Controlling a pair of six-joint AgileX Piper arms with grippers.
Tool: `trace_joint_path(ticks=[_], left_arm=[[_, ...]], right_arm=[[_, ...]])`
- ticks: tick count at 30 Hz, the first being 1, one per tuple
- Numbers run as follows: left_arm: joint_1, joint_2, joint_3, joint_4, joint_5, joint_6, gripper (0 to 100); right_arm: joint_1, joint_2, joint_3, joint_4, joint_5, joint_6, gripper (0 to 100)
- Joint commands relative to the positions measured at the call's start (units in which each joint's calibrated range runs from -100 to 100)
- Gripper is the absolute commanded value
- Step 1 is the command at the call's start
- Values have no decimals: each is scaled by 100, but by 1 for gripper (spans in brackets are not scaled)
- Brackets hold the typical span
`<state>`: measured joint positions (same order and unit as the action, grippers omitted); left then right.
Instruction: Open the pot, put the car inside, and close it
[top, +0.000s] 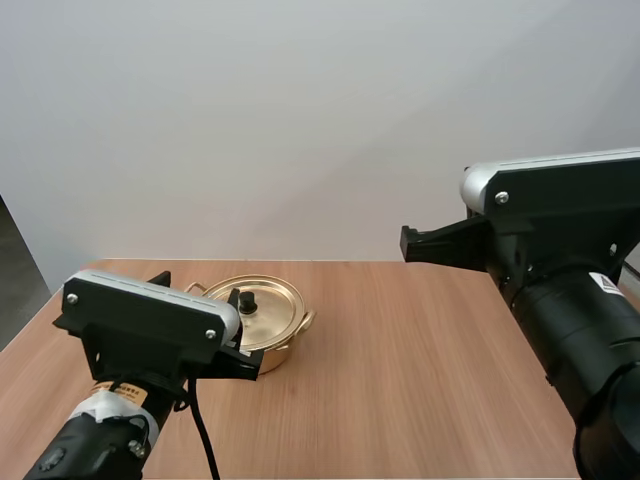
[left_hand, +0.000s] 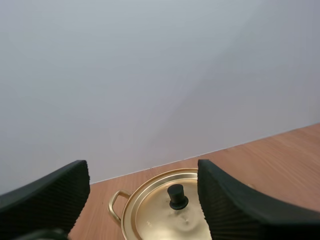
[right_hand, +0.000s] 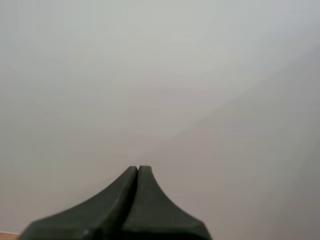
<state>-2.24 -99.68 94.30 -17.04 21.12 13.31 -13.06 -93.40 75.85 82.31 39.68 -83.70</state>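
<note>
Gold pot (top: 268, 330) (lid (top: 268, 305) on) on wooden table (top: 420, 370), left tool (top: 198, 288) by its left side, right tool (top: 432, 245) well apart.

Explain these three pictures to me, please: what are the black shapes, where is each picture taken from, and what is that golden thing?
This is a robot with two arms, each ending in a black gripper, a kind of pincer. The wide picture looks from behind and above the arms over a wooden table. The other two come from cameras on the arms' wrists. On the table stands a golden pot, its lid on, with a black knob. The left gripper is open, its two fingers apart, aimed at the pot, holding nothing. The right gripper is shut on nothing, pointing at the wall.
</note>
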Motion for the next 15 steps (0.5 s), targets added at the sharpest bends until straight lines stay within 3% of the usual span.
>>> trace_joint_path(ticks=[1, 8, 15], left_arm=[[7, -32, 10, 2772, 1107, -3973, 100], [7, -32, 67, 2864, 1474, -4012, 100], [7, -32, 67, 2864, 1474, -4012, 100]], right_arm=[[-3, -19, 2, -6309, 1454, 4948, 0], [-3, -19, 121, -6823, 1359, 5088, 0], [-3, -19, 1243, -6582, -294, 5088, 0]])
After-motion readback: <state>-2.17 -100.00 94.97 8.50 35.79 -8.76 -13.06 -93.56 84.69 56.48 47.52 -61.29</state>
